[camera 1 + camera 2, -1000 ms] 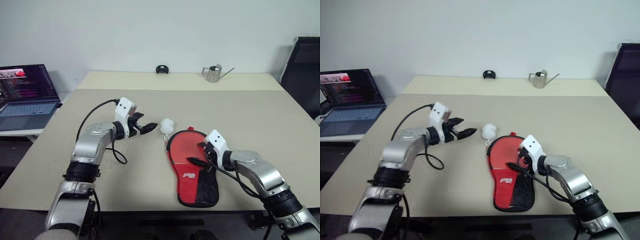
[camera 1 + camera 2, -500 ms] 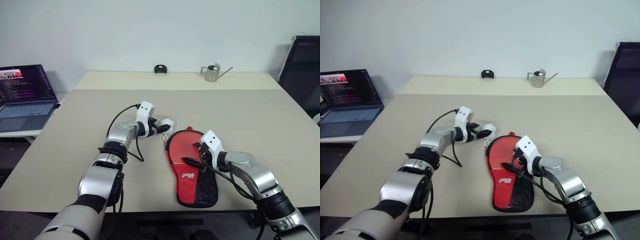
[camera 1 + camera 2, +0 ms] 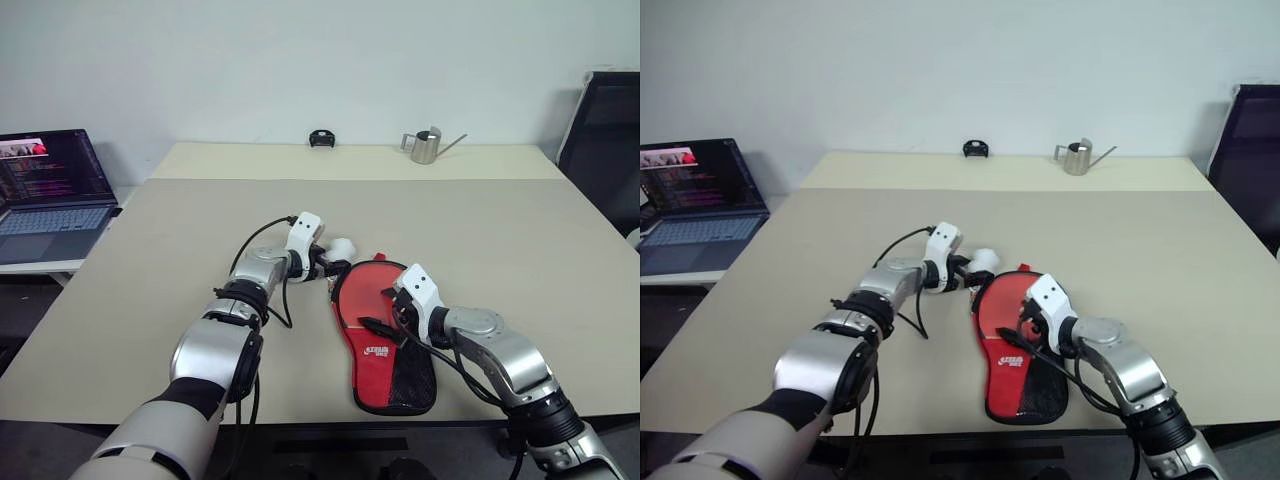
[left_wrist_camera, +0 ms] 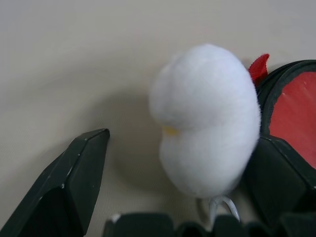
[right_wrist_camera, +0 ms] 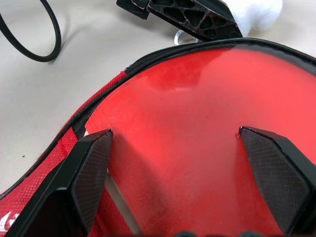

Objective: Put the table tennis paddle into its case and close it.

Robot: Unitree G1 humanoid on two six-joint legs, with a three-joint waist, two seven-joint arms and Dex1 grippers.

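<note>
The paddle (image 5: 207, 123) lies in the open case (image 3: 385, 335) at the near middle of the tabletop (image 3: 500, 230). I've brought the left gripper (image 4: 173, 148) across to the pom-pom (image 4: 205, 118), jaws open around it, ready to zip. The right gripper (image 5: 182, 158) hovers over the paddle, jaws open.

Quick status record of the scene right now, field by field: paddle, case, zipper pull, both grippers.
paddle: table tennis paddle lies in the case, red face showing
case: case flat on the table, not zipped shut around the head
zipper pull: white pom-pom beside the case's far rim
left gripper: left gripper open, fingers either side of the pom-pom
right gripper: right gripper open, over the paddle face
</note>
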